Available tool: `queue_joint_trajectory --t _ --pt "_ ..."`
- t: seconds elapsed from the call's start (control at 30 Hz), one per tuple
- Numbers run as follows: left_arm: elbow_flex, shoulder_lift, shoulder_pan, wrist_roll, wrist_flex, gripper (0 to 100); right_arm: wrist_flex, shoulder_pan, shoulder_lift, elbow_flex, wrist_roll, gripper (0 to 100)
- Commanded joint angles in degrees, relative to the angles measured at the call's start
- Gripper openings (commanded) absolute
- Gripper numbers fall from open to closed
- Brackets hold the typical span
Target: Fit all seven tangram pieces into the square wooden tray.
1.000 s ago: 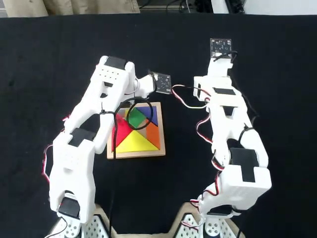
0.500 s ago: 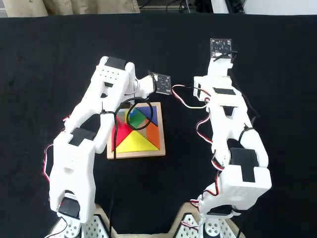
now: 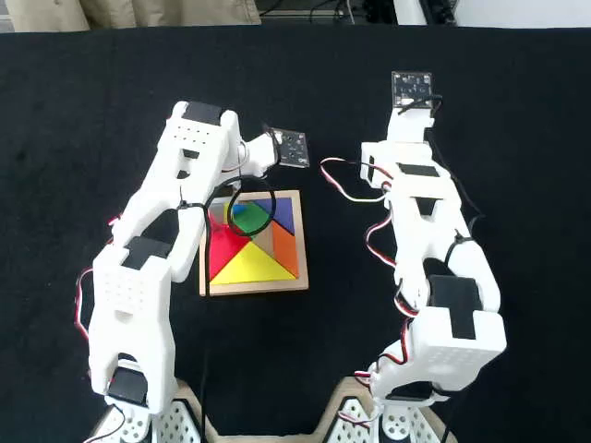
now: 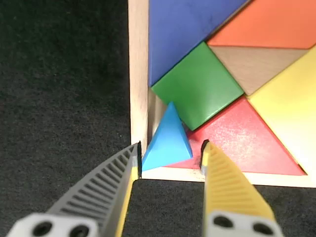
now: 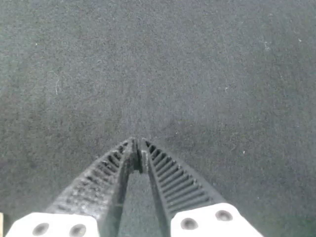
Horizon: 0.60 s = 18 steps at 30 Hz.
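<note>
High view: one square wooden tray (image 3: 254,289) on black bench (image 3: 83,101). Left arm (image 3: 189,171) reaches over tray's far left corner. Right arm (image 3: 420,217) well apart from tray.

Left wrist view: six coloured pieces. Blue piece (image 4: 187,24), orange piece (image 4: 266,22), green square (image 4: 197,86), yellow piece (image 4: 286,108), red piece (image 4: 232,143) flat in tray. Light-blue triangle (image 4: 168,140) tilted at corner, overlapping red. One bare-wood triangular patch (image 4: 256,64) among them. Left pincer (image 4: 170,148) released, straddling light-blue triangle.

Right wrist view: right pincer (image 5: 137,148) clenched on nothing, over bench.
</note>
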Motion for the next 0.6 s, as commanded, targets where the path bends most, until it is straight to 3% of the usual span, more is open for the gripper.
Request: queue_joint_trajectory --t 0.0,0.27,0.57 --pt "-3.12 -0.62 -0.4 0.18 -0.44 21 -1.32 -0.09 -0.13 -3.65 0.18 1.1" --pt "-0.4 1.49 1.54 5.19 -7.74 22 -1.32 -0.09 -0.13 -3.65 0.18 1.1" --pt "-0.4 -1.49 2.59 7.82 -7.3 22 -1.23 -0.09 -0.13 -3.65 0.18 1.1"
